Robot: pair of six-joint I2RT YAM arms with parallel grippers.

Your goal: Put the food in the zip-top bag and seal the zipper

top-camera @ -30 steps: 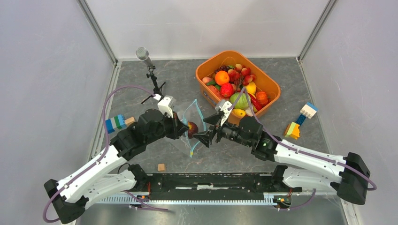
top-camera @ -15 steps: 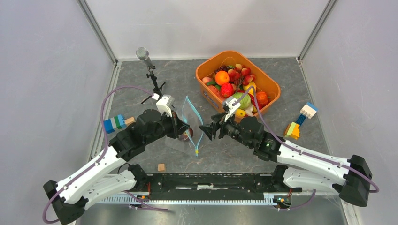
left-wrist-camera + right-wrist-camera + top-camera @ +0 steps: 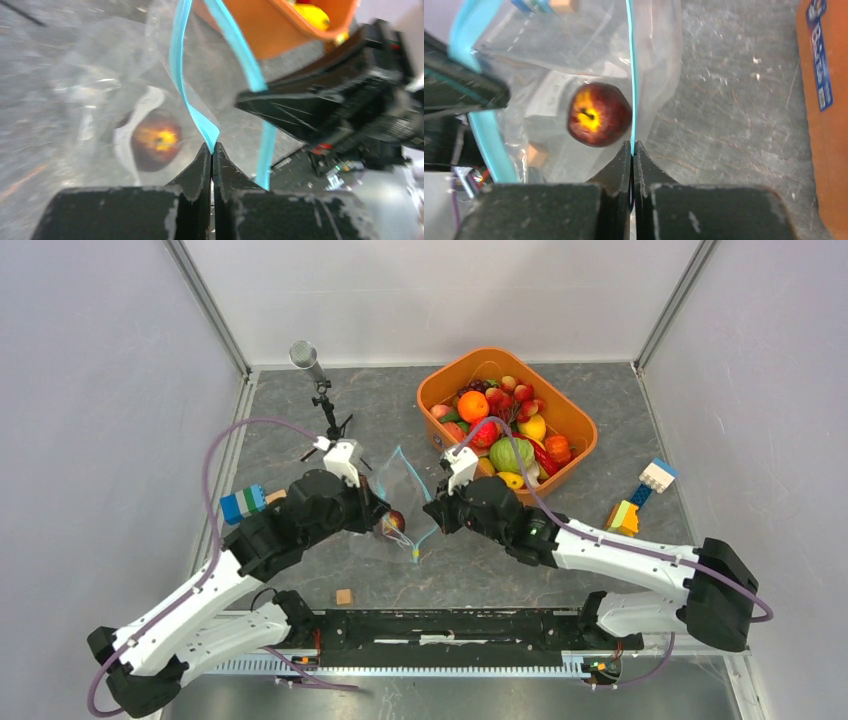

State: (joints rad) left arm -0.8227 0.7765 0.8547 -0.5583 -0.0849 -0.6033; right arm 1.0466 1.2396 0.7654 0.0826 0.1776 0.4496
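The work surface was a grey stone-patterned table (image 3: pixel 300 440) enclosed by plain white walls. The zip-top bag (image 3: pixel 398 483) stood near the centre of the table, between the two arms, with its mouth held apart. The left gripper (image 3: pixel 212 150) had its jaws pressed together on the zipper (image 3: pixel 181 65) at one lip of the mouth. The right gripper (image 3: pixel 632 147) was likewise clamped, with no gap between its fingers, on the opposite lip of the zipper, which ran straight up from the fingertips in the right wrist view. One piece of the food, a red apple (image 3: pixel 599 121) with a yellow patch around its stem, lay inside the bag, just beside the left gripper's fingertips and seen through the clear film. The remaining food, including an orange (image 3: pixel 473 405) and a green round piece (image 3: pixel 510 453), lay heaped in the orange bin (image 3: pixel 583 416) behind the right arm, near the bag but apart from it. A microphone (image 3: pixel 304 354) on a small tripod stood behind the left arm. Coloured building blocks (image 3: pixel 245 502) lay at the left edge, further blocks (image 3: pixel 640 495) at the right, and a wooden cube (image 3: pixel 344 596) near the arm bases.
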